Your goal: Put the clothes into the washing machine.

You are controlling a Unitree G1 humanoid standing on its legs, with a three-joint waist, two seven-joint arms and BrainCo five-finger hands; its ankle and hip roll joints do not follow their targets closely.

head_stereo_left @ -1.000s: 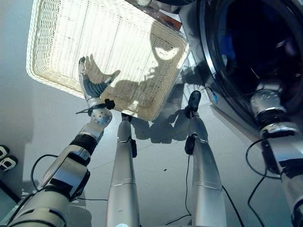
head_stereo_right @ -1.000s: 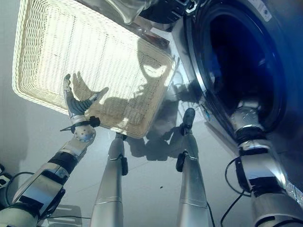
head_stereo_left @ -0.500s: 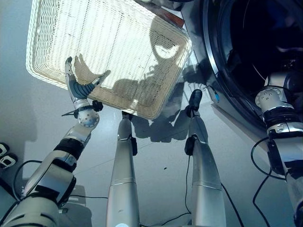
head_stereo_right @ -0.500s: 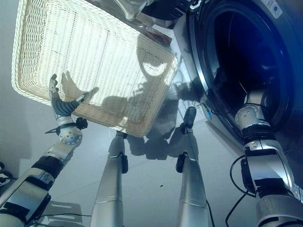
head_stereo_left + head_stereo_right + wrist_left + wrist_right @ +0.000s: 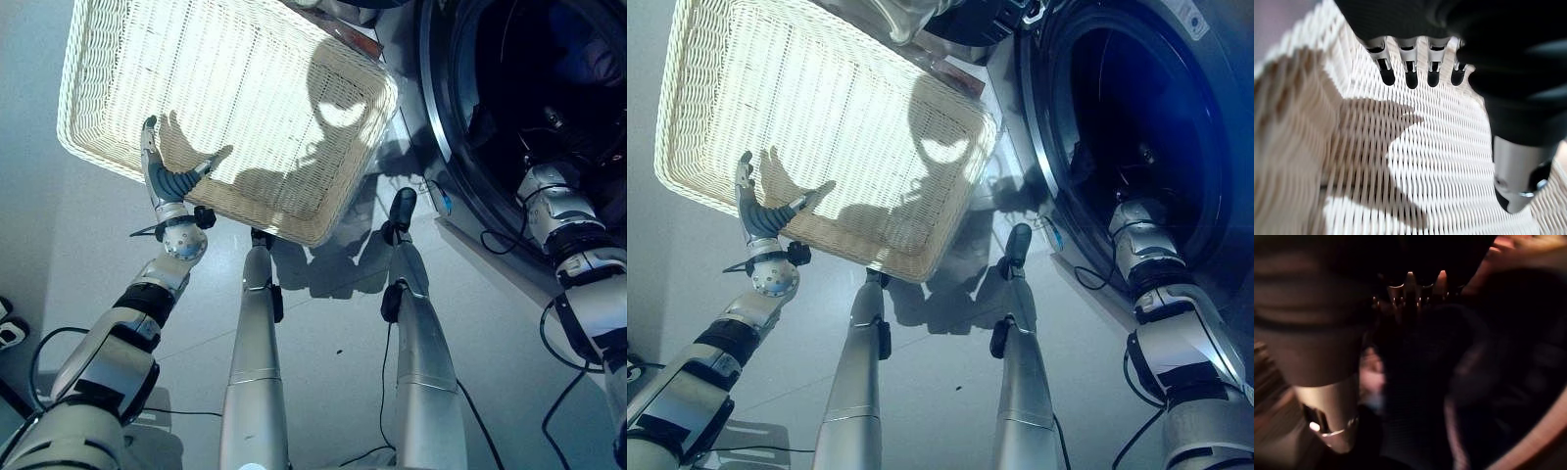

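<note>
Hovering left hand (image 5: 165, 179) over one basket (image 5: 118, 59), one washing machine (image 5: 460, 186)

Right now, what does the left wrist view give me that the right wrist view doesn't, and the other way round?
The left wrist view shows the left hand with fingers straight, over the bare weave of the white wicker basket. The right wrist view looks into the dark washing machine drum, where the right hand is too dim to read. Both look past their own hand's fingers.
</note>
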